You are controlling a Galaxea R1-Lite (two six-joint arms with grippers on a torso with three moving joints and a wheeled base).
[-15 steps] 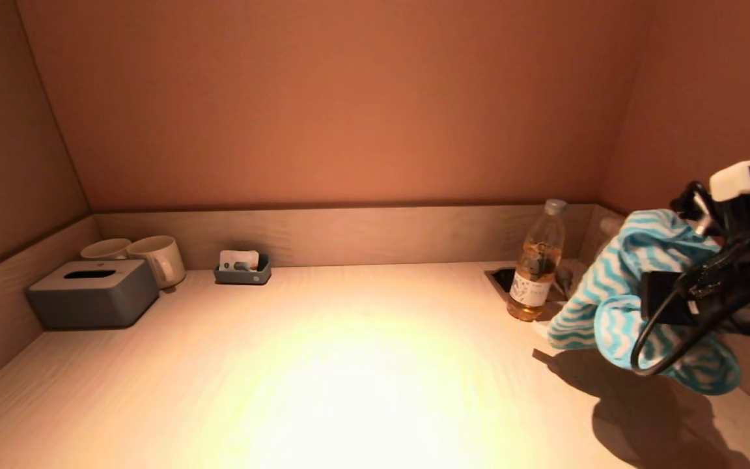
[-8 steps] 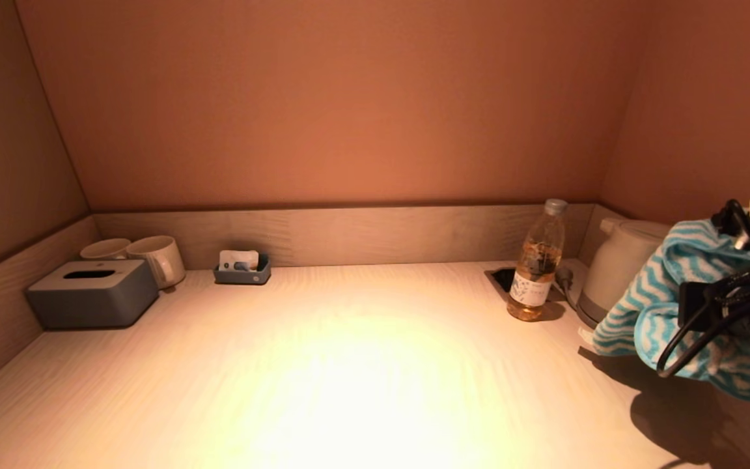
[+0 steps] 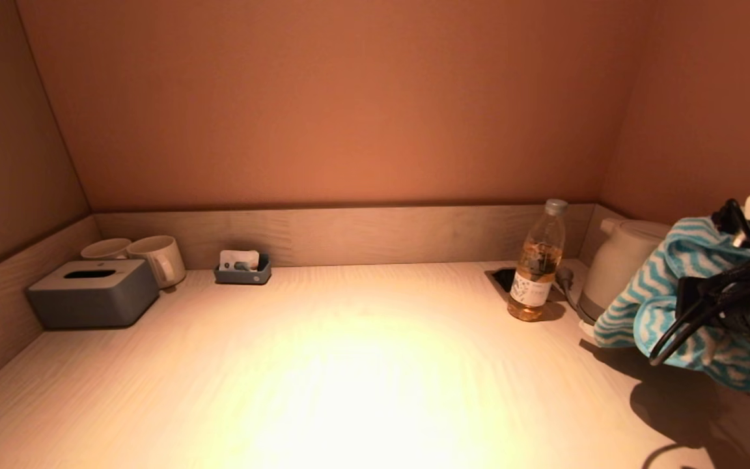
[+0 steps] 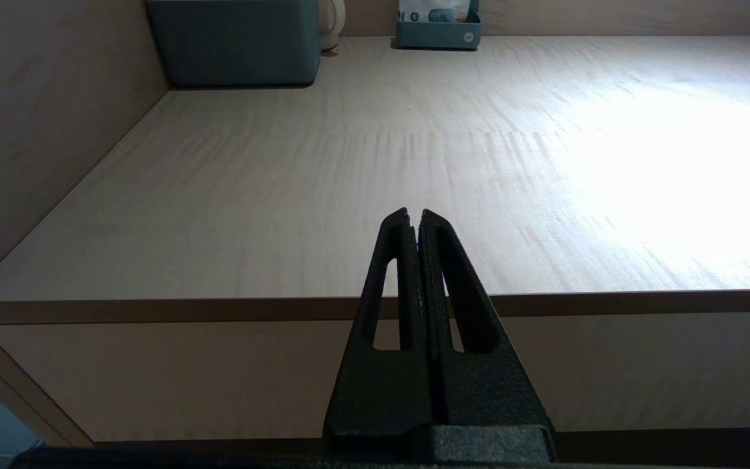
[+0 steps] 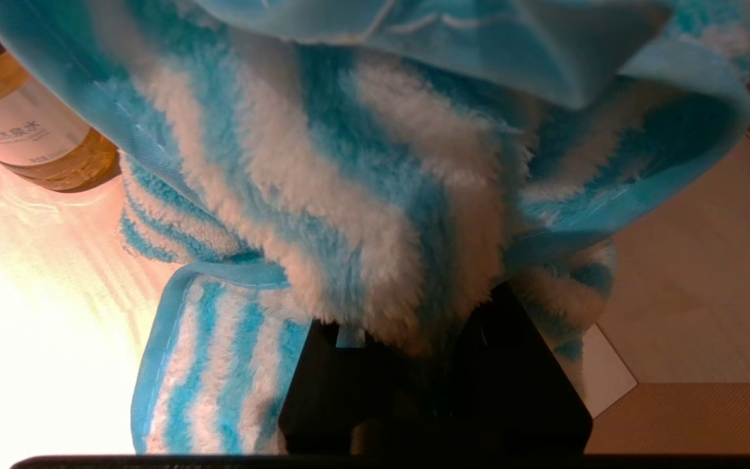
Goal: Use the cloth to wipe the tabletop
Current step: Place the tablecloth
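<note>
A blue and white striped fluffy cloth [image 3: 658, 306] hangs bunched from my right gripper [image 3: 707, 299] at the far right, held above the light wooden tabletop [image 3: 349, 365]. In the right wrist view the cloth [image 5: 362, 182] covers the fingers, which are shut on it. My left gripper [image 4: 414, 218] is shut and empty, parked at the tabletop's front left edge [image 4: 219, 306]; it does not show in the head view.
A bottle of amber drink [image 3: 536, 264] stands by a recessed socket [image 3: 502, 277] at the back right, next to a white kettle [image 3: 619, 267]. At the back left are a grey tissue box [image 3: 92, 292], two mugs [image 3: 153, 257] and a small tray [image 3: 242, 268]. Walls enclose three sides.
My right gripper has carried the cloth to the right, away from the bottle, uncovering the kettle. Over the last half second it barely moved.
</note>
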